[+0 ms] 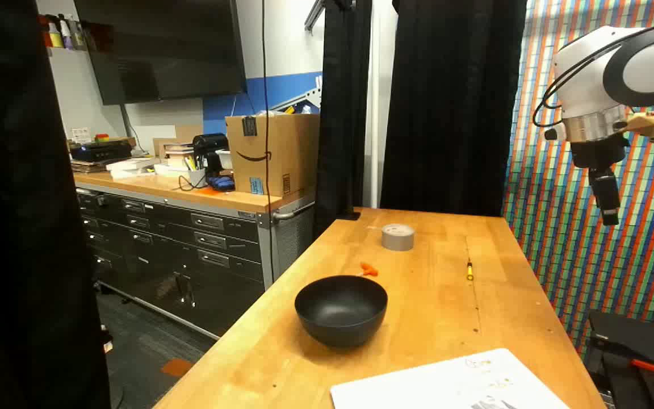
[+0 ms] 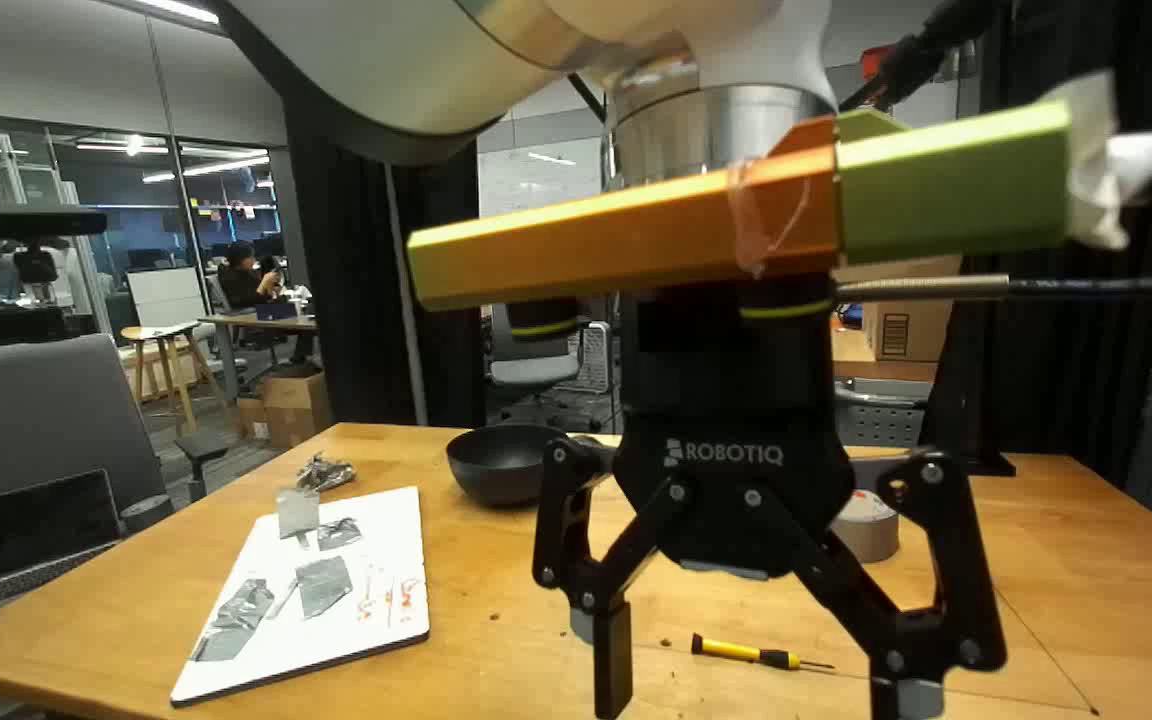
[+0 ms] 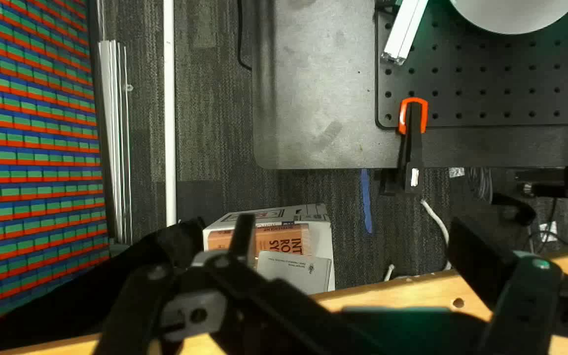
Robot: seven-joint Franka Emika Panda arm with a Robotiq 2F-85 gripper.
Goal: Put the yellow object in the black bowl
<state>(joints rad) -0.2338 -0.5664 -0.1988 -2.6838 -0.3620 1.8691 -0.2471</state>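
A long wooden bench (image 1: 429,318) carries the things, and its edge also crosses the bottom of the wrist view. The white Franka arm (image 1: 582,85) reaches in from the right of an exterior view, its end pointing down. A thin whiteboard (image 2: 306,635) lies flat on the bench. The black Robotiq claw (image 2: 758,695) hangs in the air with its two fingers (image 2: 613,660) spread wide, holding nothing. Near the whiteboard the black bowl (image 1: 341,312) stands upright, and farther along a roll of grey tape (image 1: 398,241) lies flat. The yellow-handled screwdriver (image 2: 744,652), black at its butt end, rests flat on the bench, well apart from the bowl; in an exterior view it shows through the gap between the fingers. Between bowl and tape, closer to the bowl, lies a little orange piece (image 1: 368,269).
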